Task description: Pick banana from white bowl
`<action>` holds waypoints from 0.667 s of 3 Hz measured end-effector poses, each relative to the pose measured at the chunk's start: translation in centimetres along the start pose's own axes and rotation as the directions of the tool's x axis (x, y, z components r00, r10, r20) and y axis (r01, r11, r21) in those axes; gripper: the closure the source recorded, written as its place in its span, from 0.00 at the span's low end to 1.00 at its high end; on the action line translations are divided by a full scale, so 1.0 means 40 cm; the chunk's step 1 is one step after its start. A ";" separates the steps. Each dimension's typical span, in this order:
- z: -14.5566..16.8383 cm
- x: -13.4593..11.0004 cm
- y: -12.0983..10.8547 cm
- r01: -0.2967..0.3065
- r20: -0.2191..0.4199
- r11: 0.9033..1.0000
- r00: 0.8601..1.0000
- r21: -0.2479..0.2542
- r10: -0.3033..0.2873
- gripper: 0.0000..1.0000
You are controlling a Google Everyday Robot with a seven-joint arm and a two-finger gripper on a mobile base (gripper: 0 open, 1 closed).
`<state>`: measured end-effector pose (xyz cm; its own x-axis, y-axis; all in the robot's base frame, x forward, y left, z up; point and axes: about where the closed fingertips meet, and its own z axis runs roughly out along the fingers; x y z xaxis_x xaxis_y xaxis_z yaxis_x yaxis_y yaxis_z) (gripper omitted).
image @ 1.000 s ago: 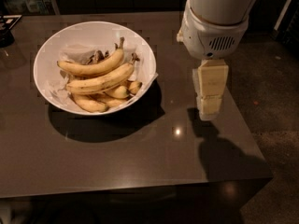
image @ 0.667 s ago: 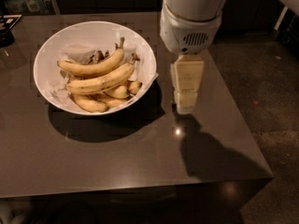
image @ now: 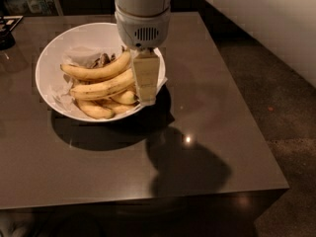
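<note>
While the gripper [image: 146, 83] hangs over the white bowl [image: 49, 58], upper middle, open or closed I cannot tell, it must next drop onto the banana [image: 98, 89].

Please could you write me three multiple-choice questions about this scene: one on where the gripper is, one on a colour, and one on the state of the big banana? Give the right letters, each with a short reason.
1. Where is the gripper?
A. Over the right rim of the white bowl
B. Above the table's near edge
C. At the table's far left corner

2. What colour is the top of the table?
A. White
B. Dark brown
C. Red

3. In what state is the banana?
A. Lifted in the air
B. Lying on the table beside the bowl
C. Lying in the bowl among the other bananas

Answers:
1 A: it hangs at the bowl's right side, by the banana's right end.
2 B: the top is dark brown and glossy.
3 C: it rests in the bowl with the others, not yet lifted.
</note>
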<state>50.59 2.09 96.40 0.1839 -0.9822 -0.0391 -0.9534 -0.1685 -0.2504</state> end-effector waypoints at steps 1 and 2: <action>0.041 -0.059 -0.022 0.009 0.010 0.999 1.000 -0.033 -0.008 0.33; 0.076 -0.108 -0.039 0.030 0.016 0.998 0.999 -0.058 -0.030 0.38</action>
<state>52.02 6.84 94.03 0.2158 -0.9753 -0.0472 -0.9596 -0.2029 -0.1949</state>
